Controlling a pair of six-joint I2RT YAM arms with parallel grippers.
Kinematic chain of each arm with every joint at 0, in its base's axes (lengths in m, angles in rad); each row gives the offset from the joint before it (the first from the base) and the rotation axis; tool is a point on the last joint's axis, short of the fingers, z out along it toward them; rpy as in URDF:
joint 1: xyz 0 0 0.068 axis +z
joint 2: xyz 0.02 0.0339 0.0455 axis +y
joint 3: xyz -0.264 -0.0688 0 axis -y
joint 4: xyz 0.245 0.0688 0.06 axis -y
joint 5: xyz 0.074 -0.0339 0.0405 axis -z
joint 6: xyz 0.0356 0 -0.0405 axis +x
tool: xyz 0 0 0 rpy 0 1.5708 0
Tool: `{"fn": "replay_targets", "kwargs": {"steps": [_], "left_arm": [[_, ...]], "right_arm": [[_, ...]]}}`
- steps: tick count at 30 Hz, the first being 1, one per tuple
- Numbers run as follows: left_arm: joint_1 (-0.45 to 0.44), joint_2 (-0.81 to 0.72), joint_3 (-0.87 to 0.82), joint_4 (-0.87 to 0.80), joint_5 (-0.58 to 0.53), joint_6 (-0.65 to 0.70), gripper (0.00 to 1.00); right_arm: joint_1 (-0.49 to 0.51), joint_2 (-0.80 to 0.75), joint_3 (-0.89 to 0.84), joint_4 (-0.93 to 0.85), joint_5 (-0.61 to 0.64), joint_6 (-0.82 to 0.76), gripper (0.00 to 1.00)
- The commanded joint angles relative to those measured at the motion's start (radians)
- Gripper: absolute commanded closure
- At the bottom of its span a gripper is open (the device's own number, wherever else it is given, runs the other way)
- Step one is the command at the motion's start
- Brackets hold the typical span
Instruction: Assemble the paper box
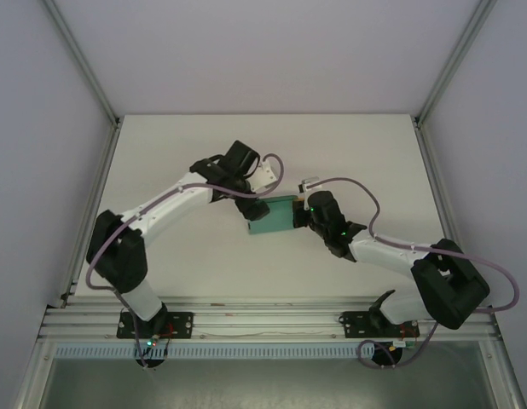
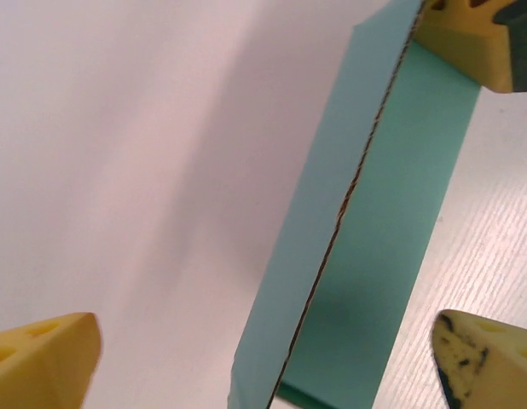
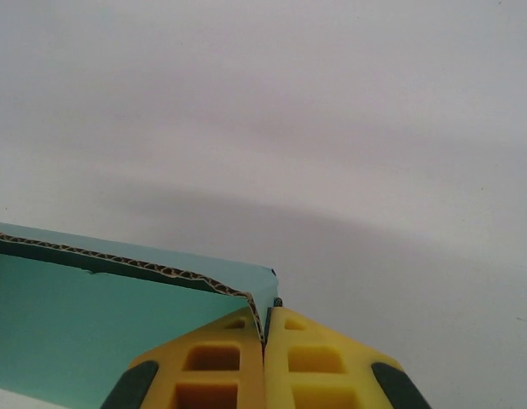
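The paper box (image 1: 272, 218) is a teal-green card piece in the middle of the table, between the two arms. In the left wrist view, one wall of the paper box (image 2: 332, 213) stands upright with its corrugated edge showing, and a panel lies flat beside it. My left gripper (image 2: 263, 362) is open at the box's left end, its yellow fingertips (image 2: 42, 358) far apart on either side of the wall and clear of it. My right gripper (image 3: 265, 328) is shut on the wall's corner at the box's right end. The right gripper's yellow finger (image 2: 468, 38) also shows at the far end of the wall.
The white table (image 1: 161, 153) has grey walls at the back and sides, with aluminium posts at the corners. An aluminium rail (image 1: 263, 324) runs along the near edge and carries both arm bases. Purple cables loop above each forearm.
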State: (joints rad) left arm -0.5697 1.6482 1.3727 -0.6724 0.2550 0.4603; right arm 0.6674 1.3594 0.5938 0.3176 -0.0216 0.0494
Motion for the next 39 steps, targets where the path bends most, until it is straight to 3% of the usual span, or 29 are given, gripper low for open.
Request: {"fn": "replay_targets", "kwargs": {"steps": [1, 7, 10, 14, 26, 32, 35, 39], "left_arm": [[0.018, -0.054, -0.066, 0.043, -0.078, -0.125, 0.12], [0.028, -0.068, -0.122, 0.073, -0.079, -0.138, 0.30], [0.032, -0.058, -0.108, 0.060, -0.106, -0.148, 0.46], [0.041, -0.063, -0.101, 0.057, -0.119, -0.185, 0.75], [0.041, -0.081, -0.156, 0.084, -0.124, -0.205, 0.74], [0.039, -0.075, -0.136, 0.099, -0.069, -0.236, 0.90], [0.039, -0.082, -0.139, 0.112, -0.043, -0.339, 1.00], [0.039, -0.117, -0.146, 0.131, -0.010, -0.537, 1.00]], "right_arm": [[0.012, 0.047, -0.020, -0.190, 0.010, -0.019, 0.99], [0.014, 0.045, -0.009, -0.203, -0.003, -0.016, 0.99], [0.014, 0.037, -0.002, -0.219, -0.018, -0.024, 0.99], [0.014, 0.025, 0.000, -0.222, -0.012, -0.022, 0.99], [0.015, 0.018, 0.005, -0.233, -0.025, -0.032, 0.99], [0.014, 0.019, 0.008, -0.238, -0.025, -0.027, 0.99], [0.012, 0.024, 0.020, -0.262, -0.020, -0.026, 0.99], [0.021, 0.027, 0.015, -0.275, 0.014, -0.009, 1.00]]}}
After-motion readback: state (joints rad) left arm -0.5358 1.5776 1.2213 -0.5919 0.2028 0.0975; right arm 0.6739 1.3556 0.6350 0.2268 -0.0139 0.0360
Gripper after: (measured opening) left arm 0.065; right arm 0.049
